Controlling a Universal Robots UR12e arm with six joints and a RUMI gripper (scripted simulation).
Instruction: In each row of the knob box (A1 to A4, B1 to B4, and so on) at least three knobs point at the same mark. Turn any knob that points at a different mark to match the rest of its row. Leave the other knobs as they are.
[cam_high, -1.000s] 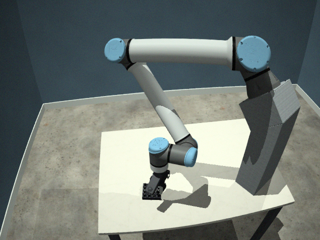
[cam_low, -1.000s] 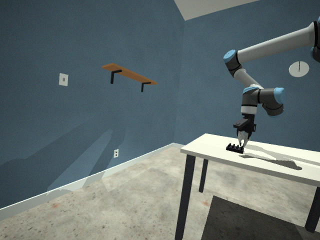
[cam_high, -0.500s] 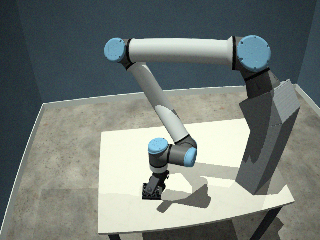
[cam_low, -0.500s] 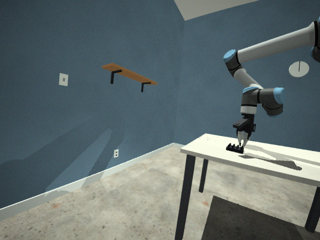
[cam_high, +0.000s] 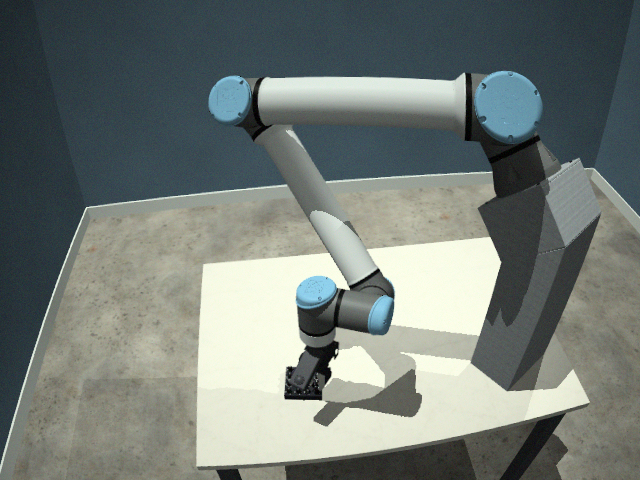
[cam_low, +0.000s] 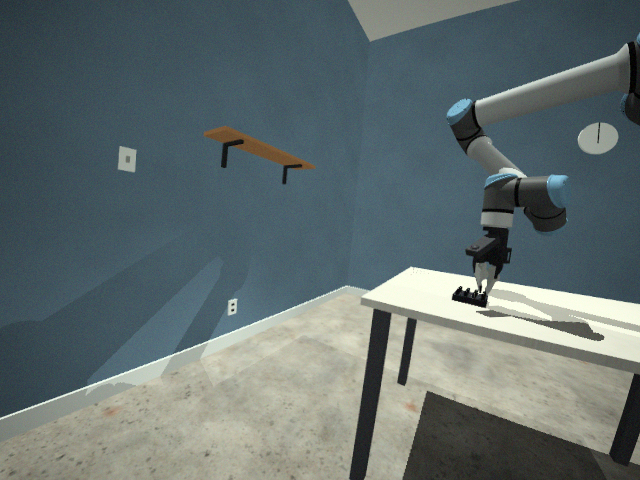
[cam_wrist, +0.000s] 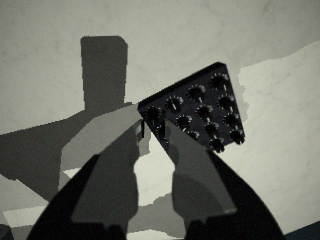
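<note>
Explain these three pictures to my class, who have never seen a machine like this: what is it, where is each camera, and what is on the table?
This is one robot arm, white with blue joint caps, standing on a grey pedestal at the table. At its end is a two-fingered claw.

The top picture looks down from above. The exterior picture looks from across the room. The wrist picture comes from a camera on the arm itself, looking along the claw's two fingers.

On the table lies a small black knob box, a square covered in rows of little dials. The claw points down at one corner of it, its fingers nearly shut. It seems to hold nothing; the dial marks are too small to read.
</note>
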